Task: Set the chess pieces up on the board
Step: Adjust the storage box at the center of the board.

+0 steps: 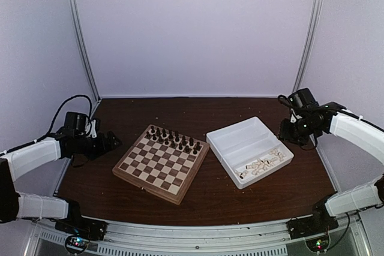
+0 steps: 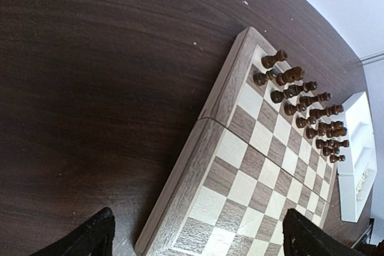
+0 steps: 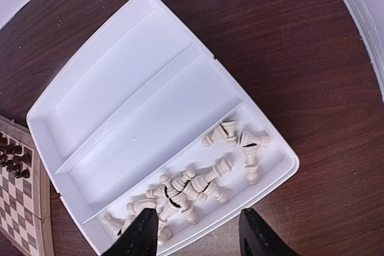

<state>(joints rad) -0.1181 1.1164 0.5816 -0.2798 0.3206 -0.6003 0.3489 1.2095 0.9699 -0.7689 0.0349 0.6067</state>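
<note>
The board (image 1: 161,163) lies at the table's middle, with dark pieces (image 1: 174,141) standing in two rows along its far edge; it also shows in the left wrist view (image 2: 258,166). The cream chess pieces (image 1: 262,163) lie in a heap in the near compartment of a white tray (image 1: 240,139), also in the right wrist view (image 3: 198,184). My left gripper (image 1: 111,142) is open and empty, left of the board (image 2: 195,241). My right gripper (image 1: 287,130) is open and empty, high above the tray's right end (image 3: 198,238).
The tray's two other compartments (image 3: 132,88) hold nothing. Bare dark wood table (image 1: 264,196) surrounds board and tray. White walls close the back and sides.
</note>
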